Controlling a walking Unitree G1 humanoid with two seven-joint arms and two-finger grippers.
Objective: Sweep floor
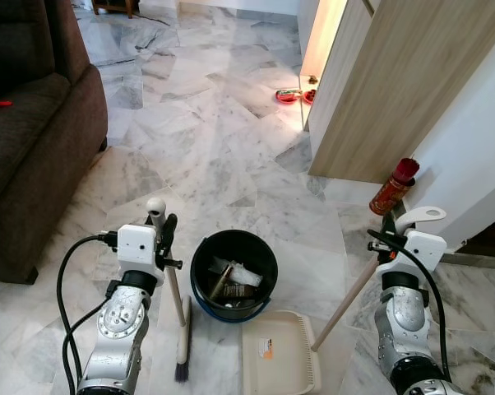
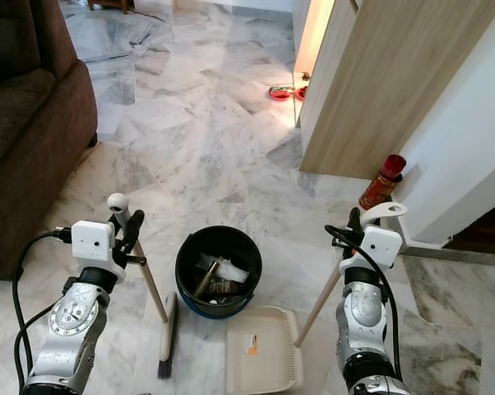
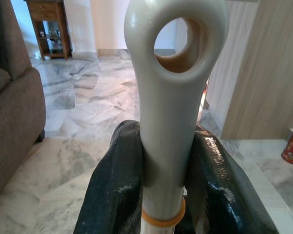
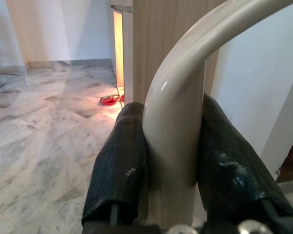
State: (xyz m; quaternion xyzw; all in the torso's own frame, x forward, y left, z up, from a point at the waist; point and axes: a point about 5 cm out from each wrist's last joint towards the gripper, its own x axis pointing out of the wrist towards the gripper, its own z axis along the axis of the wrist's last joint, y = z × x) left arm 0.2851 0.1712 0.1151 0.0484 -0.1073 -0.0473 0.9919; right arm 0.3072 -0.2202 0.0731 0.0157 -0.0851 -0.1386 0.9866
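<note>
black bucket [image 1: 233, 274] between broom [image 1: 177, 317] and dustpan [image 1: 280, 352], left fingers [image 3: 118, 185] pinching broom, right fingers [image 4: 121, 165] pinching dustpan

Grey-veined marble floor [image 1: 215, 123] fills the frame. Dark brown sofa [image 1: 34, 140] at left edge. Light wood-grain door panel [image 1: 395, 90] at upper right, with warm light along its left edge; white wall [image 1: 478, 140] at right. Small wooden side table [image 3: 44, 22] at far upper left.
</note>
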